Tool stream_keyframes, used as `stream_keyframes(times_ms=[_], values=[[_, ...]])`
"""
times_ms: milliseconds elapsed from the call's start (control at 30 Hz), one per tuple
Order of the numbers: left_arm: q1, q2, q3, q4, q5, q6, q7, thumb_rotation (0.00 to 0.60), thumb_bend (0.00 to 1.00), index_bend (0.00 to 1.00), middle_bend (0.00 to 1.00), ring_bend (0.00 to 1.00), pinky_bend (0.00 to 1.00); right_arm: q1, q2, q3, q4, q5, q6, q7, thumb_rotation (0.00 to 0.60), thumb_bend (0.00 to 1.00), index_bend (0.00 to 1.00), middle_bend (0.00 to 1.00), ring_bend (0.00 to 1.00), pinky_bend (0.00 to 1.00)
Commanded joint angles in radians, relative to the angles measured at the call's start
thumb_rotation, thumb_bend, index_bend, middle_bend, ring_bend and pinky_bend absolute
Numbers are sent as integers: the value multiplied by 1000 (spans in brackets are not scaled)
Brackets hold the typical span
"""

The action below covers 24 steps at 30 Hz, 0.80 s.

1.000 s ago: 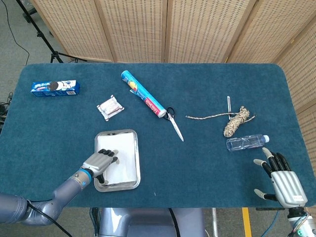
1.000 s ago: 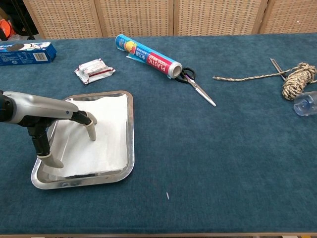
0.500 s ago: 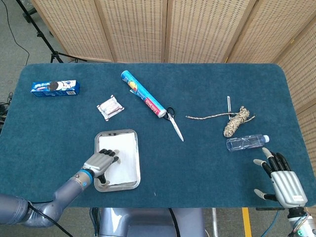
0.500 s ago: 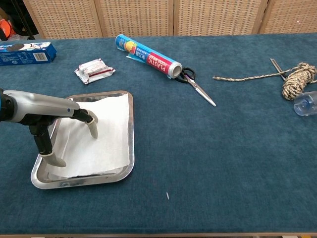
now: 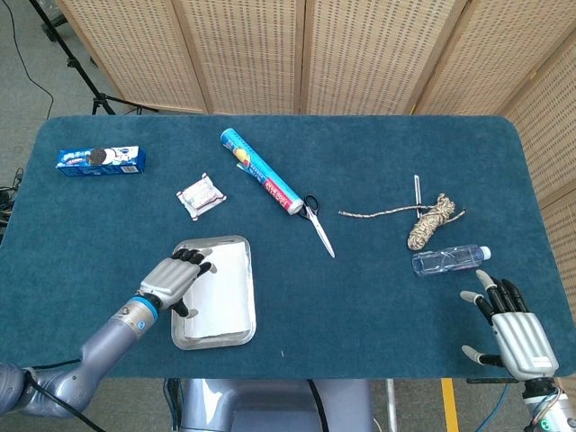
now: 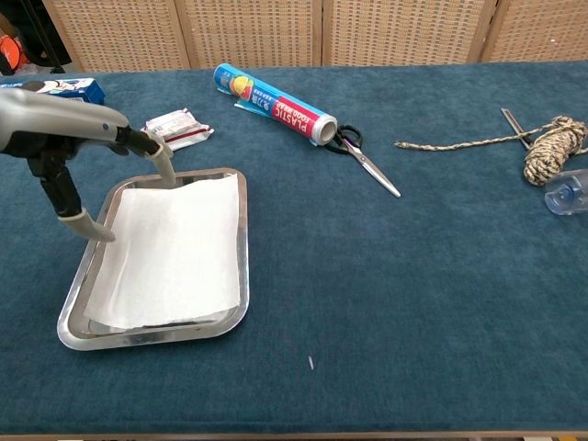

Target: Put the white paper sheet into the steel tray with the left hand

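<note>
The white paper sheet (image 6: 170, 248) lies flat inside the steel tray (image 6: 234, 317) at the lower left of the chest view, filling most of the tray floor. The left robot hand (image 5: 175, 279) hovers over the tray's left rim with its fingers spread apart and holding nothing; in the chest view its fingertips (image 6: 166, 169) hang just above the tray's far edge. The right robot hand (image 5: 513, 324) hovers over the lower right corner of the bench (image 5: 378, 297), fingers splayed and empty. Above the tray sit a small wrapped packet (image 5: 201, 194) and a plastic wrap roll (image 5: 260, 170).
</note>
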<state>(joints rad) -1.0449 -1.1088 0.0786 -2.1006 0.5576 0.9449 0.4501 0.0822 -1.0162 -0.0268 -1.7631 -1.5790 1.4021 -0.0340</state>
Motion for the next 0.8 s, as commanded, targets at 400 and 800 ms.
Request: stream_keyframes(times_ms=[400, 800], values=[[415, 25, 162, -50, 595, 436, -32, 592, 162, 126, 0, 0, 59, 8, -14, -6, -2, -2, -20, -26, 600, 0, 228, 0, 0, 0], [737, -128, 202, 255, 889, 704, -203, 594, 148, 119, 0, 0, 59, 13, -24, -16, -2, -13, -34, -37, 600, 0, 228, 0, 0, 0]])
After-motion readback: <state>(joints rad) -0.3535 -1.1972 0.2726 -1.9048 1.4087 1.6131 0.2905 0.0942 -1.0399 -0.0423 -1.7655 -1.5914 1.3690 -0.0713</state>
